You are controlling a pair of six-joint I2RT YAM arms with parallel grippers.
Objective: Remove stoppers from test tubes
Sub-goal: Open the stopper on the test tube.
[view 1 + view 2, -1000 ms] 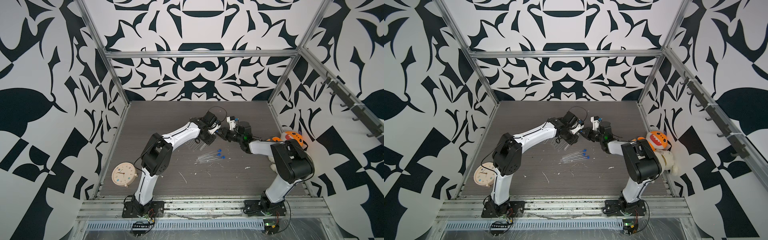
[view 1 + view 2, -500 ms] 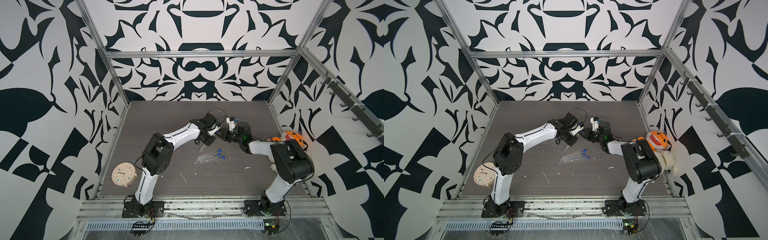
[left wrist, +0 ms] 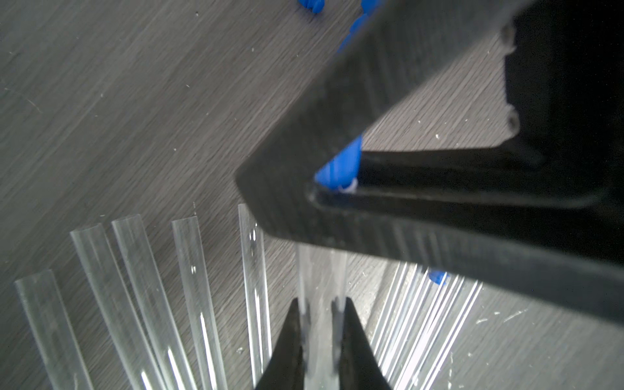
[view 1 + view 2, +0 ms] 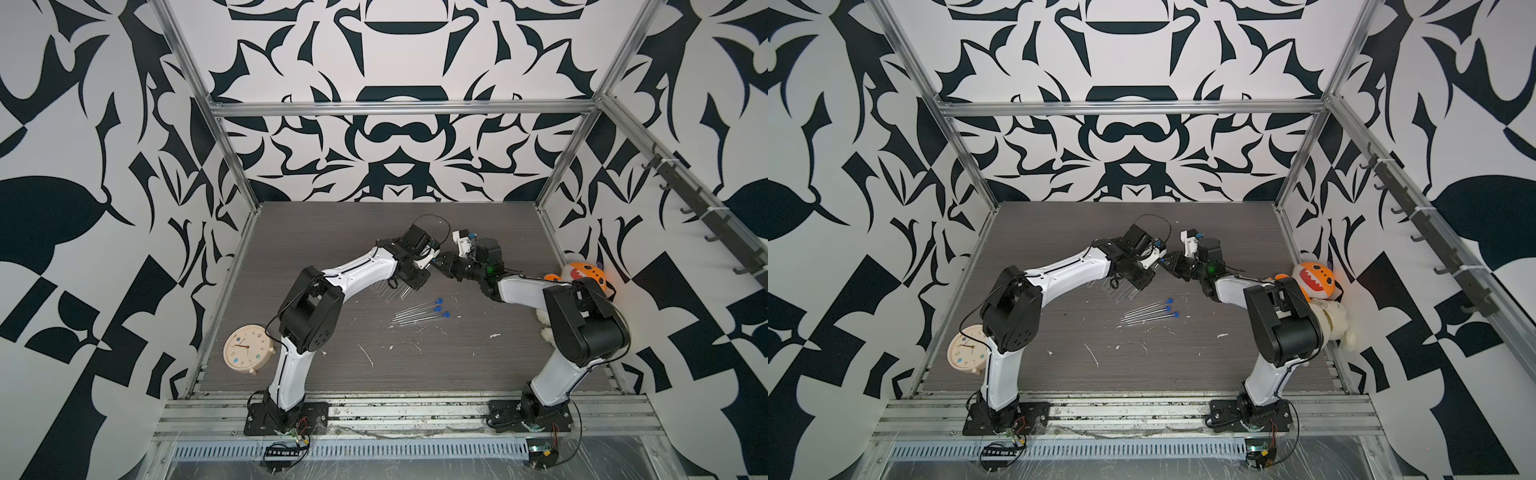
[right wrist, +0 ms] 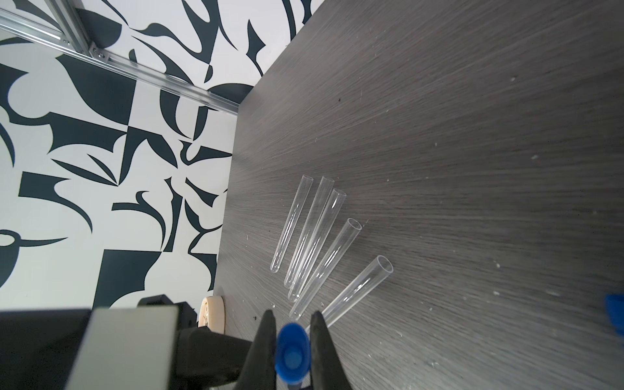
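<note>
Status: stopper removal, mid-run.

- Left claw [image 3: 320, 302]: clamped on 1 tube [image 3: 320, 270], held off the table [image 4: 332, 232], far from the clock [image 4: 245, 349] and toward the back wall.
- Right claw [image 5: 293, 314]: clamped on that tube's blue stopper [image 5: 292, 351]. The stopper's tip appears seated at the tube mouth in the left wrist view, so I judge the pull as not finished.
- Done: 5 open tubes [image 5: 317, 244] lie fanned on the table under the left claw, between the clock and the held tube. Their mouths are bare.
- Loose stoppers [image 3: 310, 5] lie beyond the open tubes, on the side away from the clock. The count cannot be told.
- Left: 3 capped tubes [image 4: 417, 314] lie side by side, farther from the clock than the open fan and toward the right arm. Each has a blue cap [image 4: 437, 309] on the end away from the clock.

Estimate: 5 of 9 cleared, number 6 in hand, 3 untouched.
</note>
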